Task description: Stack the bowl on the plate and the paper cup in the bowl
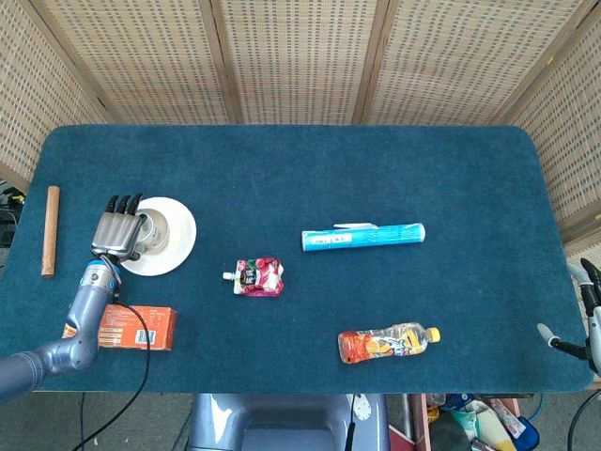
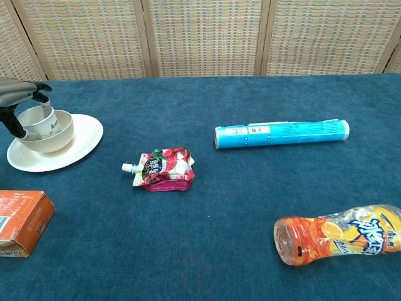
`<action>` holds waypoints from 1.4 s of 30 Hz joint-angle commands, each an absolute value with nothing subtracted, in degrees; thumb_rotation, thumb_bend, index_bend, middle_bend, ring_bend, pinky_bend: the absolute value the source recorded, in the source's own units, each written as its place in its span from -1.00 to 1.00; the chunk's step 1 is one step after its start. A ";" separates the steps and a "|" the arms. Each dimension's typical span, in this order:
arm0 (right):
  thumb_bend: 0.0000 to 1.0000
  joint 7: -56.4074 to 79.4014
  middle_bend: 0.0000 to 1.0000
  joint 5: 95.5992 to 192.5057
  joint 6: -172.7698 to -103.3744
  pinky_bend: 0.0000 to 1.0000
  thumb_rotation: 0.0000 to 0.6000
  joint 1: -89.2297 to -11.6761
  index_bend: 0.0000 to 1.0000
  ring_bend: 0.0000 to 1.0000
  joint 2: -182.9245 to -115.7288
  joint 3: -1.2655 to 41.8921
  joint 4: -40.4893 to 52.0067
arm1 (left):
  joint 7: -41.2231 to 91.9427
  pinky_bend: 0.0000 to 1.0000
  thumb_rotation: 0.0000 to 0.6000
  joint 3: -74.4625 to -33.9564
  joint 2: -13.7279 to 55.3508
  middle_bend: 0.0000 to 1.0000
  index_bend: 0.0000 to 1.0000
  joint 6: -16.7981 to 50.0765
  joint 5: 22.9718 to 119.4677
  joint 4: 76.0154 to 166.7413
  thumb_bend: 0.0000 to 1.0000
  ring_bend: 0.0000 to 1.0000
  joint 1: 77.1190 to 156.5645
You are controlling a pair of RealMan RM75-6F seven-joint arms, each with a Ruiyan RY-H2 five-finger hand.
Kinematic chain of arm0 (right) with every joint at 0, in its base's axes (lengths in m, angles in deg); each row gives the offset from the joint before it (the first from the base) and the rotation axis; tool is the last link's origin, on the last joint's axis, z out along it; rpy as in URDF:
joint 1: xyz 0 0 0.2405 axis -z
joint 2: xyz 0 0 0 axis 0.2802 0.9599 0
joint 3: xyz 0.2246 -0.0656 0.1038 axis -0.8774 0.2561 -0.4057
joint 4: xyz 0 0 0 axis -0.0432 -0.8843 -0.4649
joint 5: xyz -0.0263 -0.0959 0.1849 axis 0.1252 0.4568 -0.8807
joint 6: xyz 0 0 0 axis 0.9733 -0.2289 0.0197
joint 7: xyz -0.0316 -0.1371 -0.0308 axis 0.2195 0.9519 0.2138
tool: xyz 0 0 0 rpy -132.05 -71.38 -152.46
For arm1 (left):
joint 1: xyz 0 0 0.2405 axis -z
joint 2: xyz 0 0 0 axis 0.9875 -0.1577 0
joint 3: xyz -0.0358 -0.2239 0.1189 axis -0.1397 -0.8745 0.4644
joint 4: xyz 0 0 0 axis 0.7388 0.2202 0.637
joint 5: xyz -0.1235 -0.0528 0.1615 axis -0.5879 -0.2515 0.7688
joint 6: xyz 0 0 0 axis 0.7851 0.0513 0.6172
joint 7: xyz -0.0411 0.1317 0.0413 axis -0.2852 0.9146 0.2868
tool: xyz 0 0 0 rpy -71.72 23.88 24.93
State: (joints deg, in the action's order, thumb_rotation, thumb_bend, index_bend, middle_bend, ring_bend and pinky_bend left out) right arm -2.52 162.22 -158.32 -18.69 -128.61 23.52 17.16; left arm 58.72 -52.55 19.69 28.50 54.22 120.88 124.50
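While the paper cup (image 2: 36,121) is leaning inside the bowl (image 2: 49,133), which is resting on the plate (image 2: 75,147) at the left of the blue surface (image 1: 310,178), it is being pinched at its rim by the left robot hand (image 1: 116,233). The right robot hand (image 1: 582,310) is being kept off the surface's right edge, holding nothing, fingers apart.

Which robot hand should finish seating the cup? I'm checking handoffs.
Left. The left robot hand is already at the cup, which sits in the bowl on the plate. The right robot hand hangs off the table's opposite edge, far from the stack.
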 commanded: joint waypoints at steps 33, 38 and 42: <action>-0.65 -0.22 -1.00 165.56 -160.51 -1.00 1.00 -19.02 -0.87 -1.00 -130.22 24.12 16.42 | 43.57 -1.00 1.00 -42.91 10.05 -1.00 -0.78 -8.64 97.14 144.71 -0.57 -1.00 99.76; -0.66 4.14 -1.00 166.04 -160.71 -1.00 1.00 -19.68 -0.87 -1.00 -131.14 24.01 16.80 | 44.45 -1.00 1.00 -39.97 12.58 -1.00 -0.90 -10.59 98.77 142.82 -0.61 -1.00 95.41; -0.66 6.45 -1.00 166.24 -160.93 -1.00 1.00 -19.83 -0.87 -1.00 -132.08 24.15 16.11 | 47.47 -1.00 1.00 -38.82 13.02 -1.00 -0.95 -10.72 98.59 143.73 -0.65 -1.00 93.13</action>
State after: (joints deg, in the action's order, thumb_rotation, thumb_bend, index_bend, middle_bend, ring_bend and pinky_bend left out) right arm 5.79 166.09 -160.79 -19.69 -131.62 24.09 16.40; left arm 46.19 -39.52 12.57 -10.44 98.47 143.39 94.30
